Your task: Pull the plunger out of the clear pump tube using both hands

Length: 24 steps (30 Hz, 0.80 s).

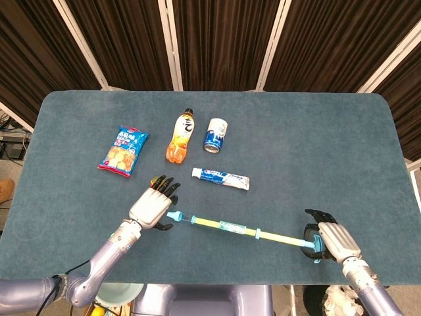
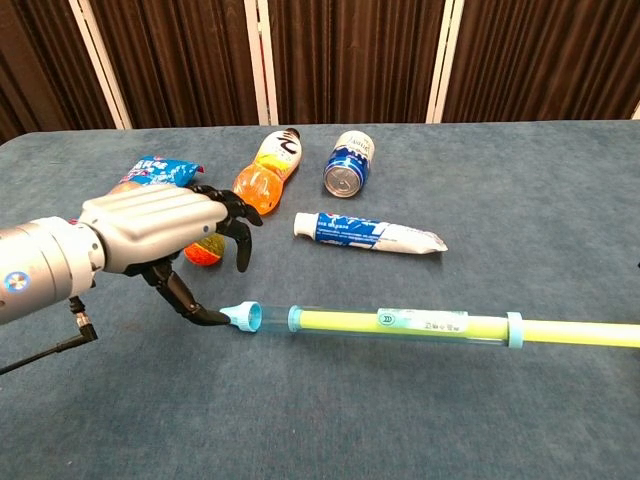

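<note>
The clear pump tube [image 1: 217,224] [image 2: 400,322] lies near the table's front, its pale blue nozzle [image 2: 240,314] pointing left. Its yellow plunger rod [image 1: 283,239] [image 2: 580,335] sticks out to the right. My left hand [image 1: 152,205] [image 2: 160,232] hovers at the nozzle end, fingers spread and arched, holding nothing; its thumb tip [image 2: 208,318] reaches the nozzle. My right hand [image 1: 332,240] is wrapped around the blue plunger handle [image 1: 314,247] at the rod's far end, near the front edge. The chest view does not show that hand.
Behind the tube lie a toothpaste tube [image 1: 220,178], a blue can [image 1: 215,135], an orange bottle [image 1: 180,136] and a chips bag [image 1: 123,149]. A small orange-green ball [image 2: 205,252] sits partly hidden behind my left fingers. The table's front edge [image 1: 217,282] is close.
</note>
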Tool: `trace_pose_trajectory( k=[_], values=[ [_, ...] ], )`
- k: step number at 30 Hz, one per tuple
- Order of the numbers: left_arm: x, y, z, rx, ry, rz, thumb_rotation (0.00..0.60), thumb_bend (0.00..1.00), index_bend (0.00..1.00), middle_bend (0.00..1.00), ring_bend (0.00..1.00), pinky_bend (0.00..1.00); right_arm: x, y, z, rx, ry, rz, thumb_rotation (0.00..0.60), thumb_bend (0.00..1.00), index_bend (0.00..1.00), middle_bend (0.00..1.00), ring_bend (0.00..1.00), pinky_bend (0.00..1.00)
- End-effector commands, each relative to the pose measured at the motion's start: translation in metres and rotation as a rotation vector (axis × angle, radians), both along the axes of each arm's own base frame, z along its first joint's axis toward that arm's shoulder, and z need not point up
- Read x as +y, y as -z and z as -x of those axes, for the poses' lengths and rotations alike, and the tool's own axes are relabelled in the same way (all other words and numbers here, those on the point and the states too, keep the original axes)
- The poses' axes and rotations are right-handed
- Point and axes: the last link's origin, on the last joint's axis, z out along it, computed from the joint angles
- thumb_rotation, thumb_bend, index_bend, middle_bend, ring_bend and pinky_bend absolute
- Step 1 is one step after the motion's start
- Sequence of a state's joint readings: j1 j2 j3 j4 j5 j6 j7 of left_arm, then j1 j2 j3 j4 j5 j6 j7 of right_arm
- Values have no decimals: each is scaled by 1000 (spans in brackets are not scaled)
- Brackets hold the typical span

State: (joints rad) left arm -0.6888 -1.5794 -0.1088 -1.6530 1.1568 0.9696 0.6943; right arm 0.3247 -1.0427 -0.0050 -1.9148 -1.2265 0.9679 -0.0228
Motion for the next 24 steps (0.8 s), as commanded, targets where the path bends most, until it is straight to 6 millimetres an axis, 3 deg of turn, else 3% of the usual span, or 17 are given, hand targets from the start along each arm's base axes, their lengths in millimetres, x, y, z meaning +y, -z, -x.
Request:
trace_pose_trajectory(
  k=[1, 24],
  values=[
    [1, 3, 0, 6, 0, 2, 600, 161, 391, 92, 0, 54, 0, 0, 0, -1, 2, 0, 600, 657, 750, 98, 0, 0],
    [3, 33, -6, 42, 5, 28, 600, 165, 404, 92, 0, 54, -2, -3, 2, -6, 13, 4, 600, 666, 750, 98, 0, 0]
  ],
)
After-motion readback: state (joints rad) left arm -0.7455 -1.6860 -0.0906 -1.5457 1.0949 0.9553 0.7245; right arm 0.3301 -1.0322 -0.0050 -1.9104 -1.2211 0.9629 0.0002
